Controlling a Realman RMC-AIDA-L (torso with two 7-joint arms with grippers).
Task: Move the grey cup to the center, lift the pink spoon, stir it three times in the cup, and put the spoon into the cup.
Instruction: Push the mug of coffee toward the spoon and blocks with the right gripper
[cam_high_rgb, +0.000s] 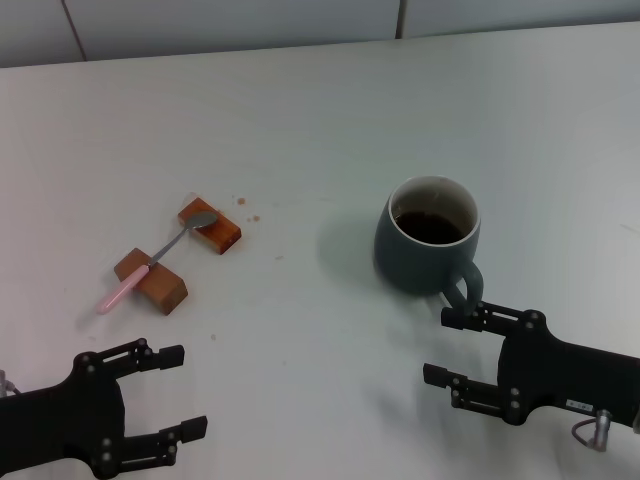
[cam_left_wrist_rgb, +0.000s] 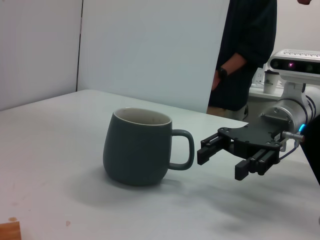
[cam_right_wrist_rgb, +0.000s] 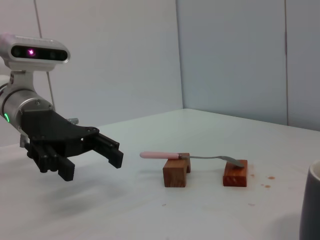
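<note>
The grey cup (cam_high_rgb: 430, 240) stands right of the table's middle with dark liquid inside, its handle (cam_high_rgb: 465, 285) turned toward me. My right gripper (cam_high_rgb: 442, 347) is open just short of that handle, not touching it; the left wrist view shows the cup (cam_left_wrist_rgb: 137, 147) and this gripper (cam_left_wrist_rgb: 220, 164) side on. The pink spoon (cam_high_rgb: 150, 265) lies bridged across two brown blocks at the left, bowl on the far block. My left gripper (cam_high_rgb: 186, 390) hovers open near the table's front edge, below the spoon. In the right wrist view the spoon (cam_right_wrist_rgb: 170, 156) and left gripper (cam_right_wrist_rgb: 92, 167) appear apart.
The two brown wooden blocks (cam_high_rgb: 152, 278) (cam_high_rgb: 210, 225) carry the spoon. A few small brown specks (cam_high_rgb: 247, 208) mark the table beside the far block. A person (cam_left_wrist_rgb: 245, 55) stands behind the table's far side in the left wrist view. The white table (cam_high_rgb: 300, 130) stretches wide.
</note>
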